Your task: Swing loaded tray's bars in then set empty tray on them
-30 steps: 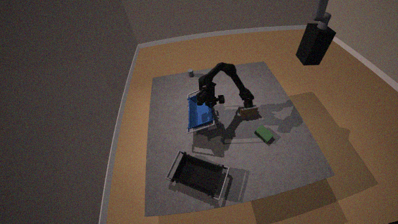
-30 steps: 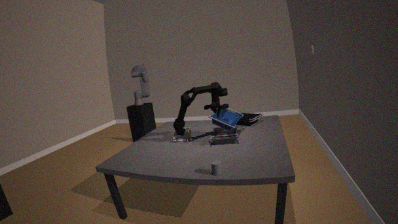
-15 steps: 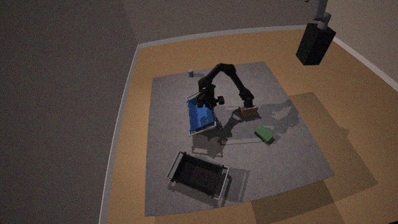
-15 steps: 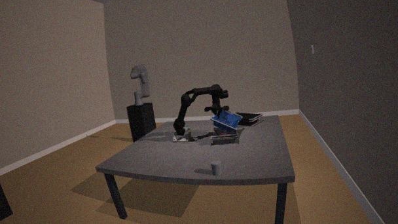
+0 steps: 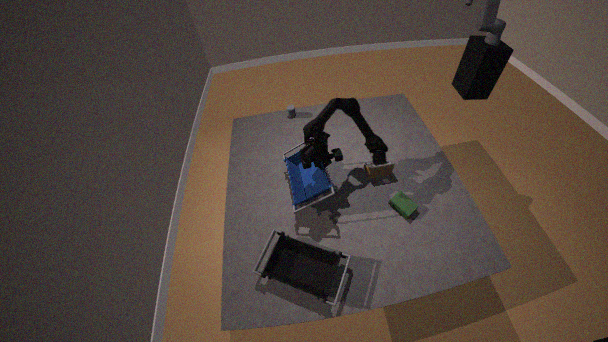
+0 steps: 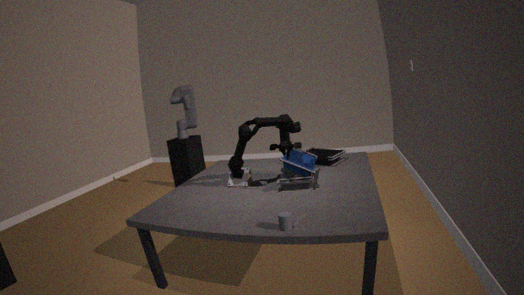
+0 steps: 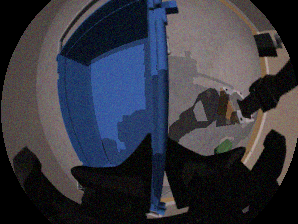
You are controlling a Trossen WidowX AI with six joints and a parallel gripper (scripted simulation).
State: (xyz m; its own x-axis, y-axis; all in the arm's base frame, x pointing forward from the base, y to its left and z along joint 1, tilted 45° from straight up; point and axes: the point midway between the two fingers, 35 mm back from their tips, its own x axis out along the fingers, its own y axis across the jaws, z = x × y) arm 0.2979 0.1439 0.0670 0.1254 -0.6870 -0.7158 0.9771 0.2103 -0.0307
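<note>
My gripper [image 5: 306, 160] [image 6: 286, 153] [image 7: 154, 136] is shut on the rim wall of the blue tray [image 5: 311, 183] [image 6: 302, 160] [image 7: 109, 103]. The tray hangs tilted above the table, and its shadow falls below it. In the wrist view its wall runs upright between my fingers and its inside is bare. The dark tray [image 5: 303, 266] [image 6: 327, 154] stands apart near one table edge. White wire bars [image 5: 342, 279] show at its two ends. Its load is too dark to make out.
A green block [image 5: 404, 204] [image 7: 225, 144] lies on the table beside the arm's base [image 5: 378, 169] [image 6: 238, 179]. A small grey cylinder [image 5: 291, 111] [image 6: 285, 221] stands near the table's other edge. A grey arm on a black pedestal [image 5: 480, 66] [image 6: 185, 159] stands on the floor.
</note>
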